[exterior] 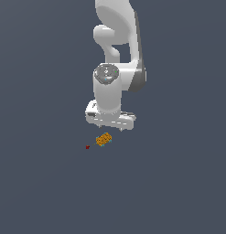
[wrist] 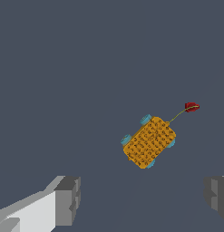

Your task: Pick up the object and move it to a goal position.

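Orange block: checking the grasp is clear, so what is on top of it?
Nothing rests on the orange block; the open hand is apart from it. Its underside is hidden.

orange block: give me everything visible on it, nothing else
The block is a small orange-yellow oblong with a bumpy, studded top and teal nubs at its edges. It looks like plastic. It sits askew, free and ungripped, apart from the open gripper, whose fingers flank empty space. In the exterior view it sits below the gripper. A thin line joins it to the red marker close by.
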Robot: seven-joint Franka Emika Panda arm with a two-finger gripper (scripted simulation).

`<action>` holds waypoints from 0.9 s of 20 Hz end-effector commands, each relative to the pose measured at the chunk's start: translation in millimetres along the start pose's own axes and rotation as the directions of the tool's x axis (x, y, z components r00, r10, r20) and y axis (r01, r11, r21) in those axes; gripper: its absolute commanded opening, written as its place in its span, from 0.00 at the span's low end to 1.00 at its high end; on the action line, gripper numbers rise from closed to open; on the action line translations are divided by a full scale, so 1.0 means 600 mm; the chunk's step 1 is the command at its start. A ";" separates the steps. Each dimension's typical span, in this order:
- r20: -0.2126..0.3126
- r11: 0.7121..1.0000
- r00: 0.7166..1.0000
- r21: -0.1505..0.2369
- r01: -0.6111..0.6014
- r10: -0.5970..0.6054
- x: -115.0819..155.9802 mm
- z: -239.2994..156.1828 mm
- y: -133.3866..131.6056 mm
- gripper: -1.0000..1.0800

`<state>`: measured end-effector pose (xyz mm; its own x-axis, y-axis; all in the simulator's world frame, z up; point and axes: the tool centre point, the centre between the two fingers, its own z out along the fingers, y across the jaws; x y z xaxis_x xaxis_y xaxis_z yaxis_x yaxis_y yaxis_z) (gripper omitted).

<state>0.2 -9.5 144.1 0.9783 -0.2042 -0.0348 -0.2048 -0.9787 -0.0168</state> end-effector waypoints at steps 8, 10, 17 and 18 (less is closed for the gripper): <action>-0.009 0.955 0.955 0.005 -0.297 0.297 0.018 0.052 0.036 0.96; -0.012 0.933 0.933 0.006 -0.359 0.359 0.021 0.063 0.045 0.96; -0.023 0.836 0.836 0.008 -0.548 0.548 0.031 0.098 0.074 0.96; -0.025 0.823 0.822 0.009 -0.568 0.568 0.032 0.102 0.077 0.96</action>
<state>7.4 -53.8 85.4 0.7184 -0.6954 -0.0167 -0.6956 -0.7184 -0.0034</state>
